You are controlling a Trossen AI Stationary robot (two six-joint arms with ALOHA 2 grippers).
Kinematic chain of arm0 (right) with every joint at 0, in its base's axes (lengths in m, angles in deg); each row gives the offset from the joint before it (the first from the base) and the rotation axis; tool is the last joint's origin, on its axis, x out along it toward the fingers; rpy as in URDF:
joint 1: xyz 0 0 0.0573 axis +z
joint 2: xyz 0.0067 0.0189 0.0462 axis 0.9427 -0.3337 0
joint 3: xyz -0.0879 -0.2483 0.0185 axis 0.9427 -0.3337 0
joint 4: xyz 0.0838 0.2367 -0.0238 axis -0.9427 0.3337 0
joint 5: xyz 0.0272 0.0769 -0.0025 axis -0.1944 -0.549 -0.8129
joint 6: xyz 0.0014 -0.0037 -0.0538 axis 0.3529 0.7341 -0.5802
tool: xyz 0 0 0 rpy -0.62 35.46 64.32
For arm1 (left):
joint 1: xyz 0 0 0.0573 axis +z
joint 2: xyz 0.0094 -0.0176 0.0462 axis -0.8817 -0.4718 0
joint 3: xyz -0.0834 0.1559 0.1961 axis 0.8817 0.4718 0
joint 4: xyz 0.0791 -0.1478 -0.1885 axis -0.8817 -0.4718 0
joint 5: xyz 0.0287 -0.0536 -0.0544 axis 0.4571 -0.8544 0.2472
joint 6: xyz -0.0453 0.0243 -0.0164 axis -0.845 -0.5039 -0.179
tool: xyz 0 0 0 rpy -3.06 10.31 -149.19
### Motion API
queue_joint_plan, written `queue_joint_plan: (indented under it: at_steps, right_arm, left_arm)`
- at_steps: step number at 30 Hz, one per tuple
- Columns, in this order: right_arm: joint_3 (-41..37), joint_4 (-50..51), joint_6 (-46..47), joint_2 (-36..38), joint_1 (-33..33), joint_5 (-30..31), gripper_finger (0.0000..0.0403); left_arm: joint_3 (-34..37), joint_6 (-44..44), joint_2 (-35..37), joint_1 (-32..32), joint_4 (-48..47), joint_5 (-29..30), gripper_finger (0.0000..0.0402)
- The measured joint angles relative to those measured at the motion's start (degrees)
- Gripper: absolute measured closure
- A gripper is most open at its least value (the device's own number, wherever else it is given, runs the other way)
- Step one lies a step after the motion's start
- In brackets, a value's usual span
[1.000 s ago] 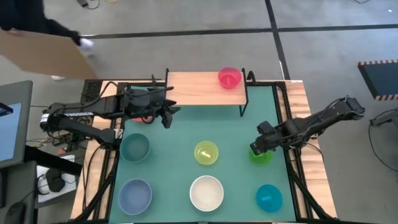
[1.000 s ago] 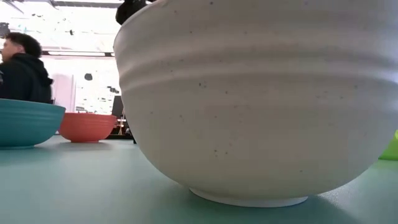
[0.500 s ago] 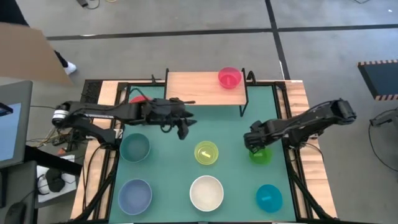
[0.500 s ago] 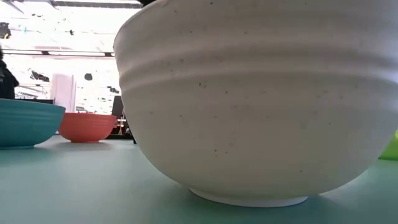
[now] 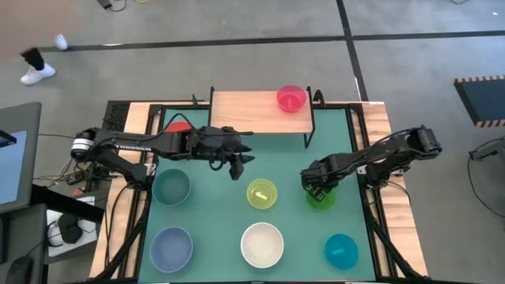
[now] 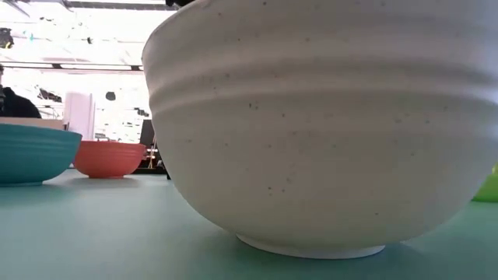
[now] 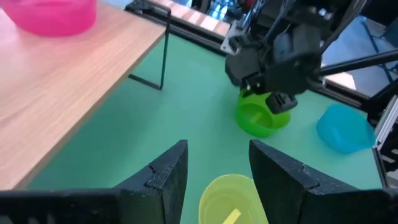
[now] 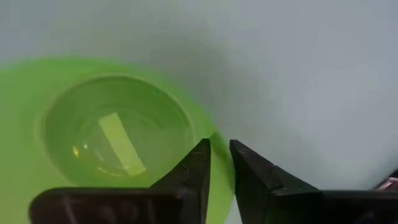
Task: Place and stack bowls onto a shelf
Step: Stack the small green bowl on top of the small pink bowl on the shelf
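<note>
The wood-topped shelf (image 5: 252, 112) stands at the far edge with the magenta bowl (image 5: 291, 98) on its right end. My left gripper (image 5: 237, 164) hangs open just far-left of the yellow-green bowl (image 5: 262, 193), which sits on the green mat; its fingers (image 7: 214, 177) stand above that bowl's rim (image 7: 227, 198) without touching. My right gripper (image 5: 313, 183) is shut on the green bowl (image 5: 320, 198). The red bowl (image 5: 175, 125), dark teal bowl (image 5: 171, 188), pale blue bowl (image 5: 171, 248), white bowl (image 5: 262, 244) and bright blue bowl (image 5: 341, 250) rest on the mat. My right gripper holds the green bowl by its rim (image 8: 217, 144), on the bowl's far-left side. One finger (image 8: 194, 171) is inside the bowl and one (image 8: 252, 177) outside. The fingers point almost straight down. Whether the bowl's base is on the mat I cannot tell.
The shelf's black legs (image 5: 309, 130) stand on the mat's far part. In the low view the white bowl (image 6: 327, 132) fills most of the picture, with the dark teal bowl (image 6: 31, 155) and red bowl (image 6: 109, 158) behind. A person's feet (image 5: 35, 67) show beyond the table's far left.
My left gripper has gone toward the table's right and near edge, from beside the shelf's left end toward the yellow-green bowl. My right gripper has gone down, and the green bowl has shifted left. The person has walked away.
</note>
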Motion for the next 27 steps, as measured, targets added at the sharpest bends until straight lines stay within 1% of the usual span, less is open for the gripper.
queue_joint_plan:
  at_steps: [7, 9, 13, 17, 22, 27]
  right_arm:
    - [0.22, -2.62, 1.01, -0.45, 1.66, -0.33, 0.0375]
    - [0.13, -2.6, 1.72, 0.88, 2.34, 0.12, 0.0379]
    - [0.69, -2.5, 5.36, 4.03, 3.59, 2.9, 0.0376]
    - [1.63, -1.37, 8.71, 8.44, 3.83, 7.09, 0.0375]
    - [3.53, -1.76, 11.59, 13.55, 3.27, 14.23, 0.0378]
    - [7.29, -1.62, 11.72, 16.47, 1.82, 21.36, 0.0376]
  left_arm:
    - [-0.04, -0.57, 0.09, 0.0, 0.09, 0.01, 0.0246]
    - [-0.04, -0.68, 0.09, 0.0, 0.14, 0.01, 0.0246]
    - [-0.04, -0.7, 0.09, 0.0, 0.17, 0.01, 0.0246]
    - [-0.04, -0.73, 0.03, 0.01, 1.17, 0.52, 0.0246]
    - [-0.04, 1.34, -0.28, 0.43, 7.57, 1.11, 0.0246]
    - [-0.04, 3.41, -0.28, 1.37, 14.94, 4.64, 0.0246]
